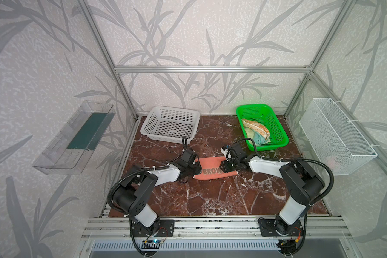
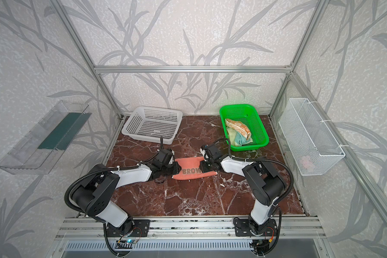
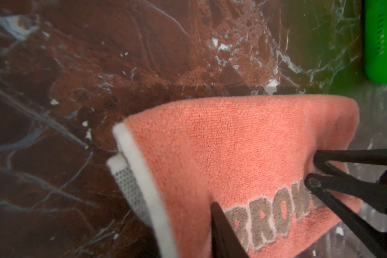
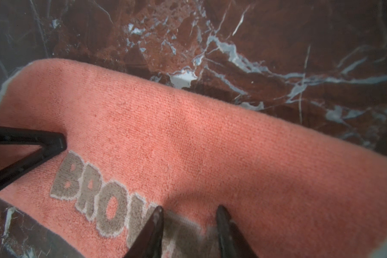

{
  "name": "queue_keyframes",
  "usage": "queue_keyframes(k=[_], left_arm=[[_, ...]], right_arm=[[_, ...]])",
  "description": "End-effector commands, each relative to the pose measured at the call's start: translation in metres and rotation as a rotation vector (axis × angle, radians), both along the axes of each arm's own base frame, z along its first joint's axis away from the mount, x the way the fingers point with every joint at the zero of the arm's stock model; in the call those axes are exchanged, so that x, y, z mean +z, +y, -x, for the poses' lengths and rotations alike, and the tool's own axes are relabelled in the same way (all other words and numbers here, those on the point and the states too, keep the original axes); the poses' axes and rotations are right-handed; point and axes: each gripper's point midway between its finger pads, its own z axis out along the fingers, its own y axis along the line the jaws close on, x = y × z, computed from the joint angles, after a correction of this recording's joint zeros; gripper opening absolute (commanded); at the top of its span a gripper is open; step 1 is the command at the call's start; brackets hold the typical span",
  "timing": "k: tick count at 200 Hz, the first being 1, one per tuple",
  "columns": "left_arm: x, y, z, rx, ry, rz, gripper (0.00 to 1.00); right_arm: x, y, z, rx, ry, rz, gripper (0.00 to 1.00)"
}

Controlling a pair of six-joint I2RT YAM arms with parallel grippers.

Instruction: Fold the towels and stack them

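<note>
A salmon-pink towel (image 1: 210, 170) (image 2: 191, 170) lettered "BROWN" lies folded into a strip at mid-table. My left gripper (image 1: 198, 169) (image 3: 194, 227) is at its left end. One finger (image 3: 219, 225) rests on top and the other is hidden under the cloth. My right gripper (image 1: 221, 167) (image 4: 189, 214) is at the right end, and its two fingertips (image 4: 158, 214) stand apart on top of the cloth. An orange towel with cream faces (image 1: 258, 127) and a pale yellow towel with blue edging (image 1: 258, 139) lie crumpled in the green basket (image 1: 253, 107).
A white basket (image 1: 174, 109) stands at the back left and the green one at the back right. A wire basket (image 1: 335, 136) hangs on the right wall. A clear tray (image 1: 76, 138) hangs on the left wall. Bare marble lies in front of the towel.
</note>
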Motion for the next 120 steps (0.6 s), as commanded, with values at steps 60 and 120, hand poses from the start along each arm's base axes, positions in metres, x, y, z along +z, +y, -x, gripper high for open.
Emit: queue_keyframes(k=[60, 120], left_arm=[[-0.002, 0.019, -0.004, -0.074, 0.058, -0.254, 0.00], [0.024, 0.015, -0.037, -0.197, 0.008, -0.416, 0.00]], right_arm=[[0.026, -0.010, -0.005, -0.010, -0.104, 0.029, 0.72], [0.081, -0.045, -0.024, -0.112, -0.301, 0.154, 0.99]])
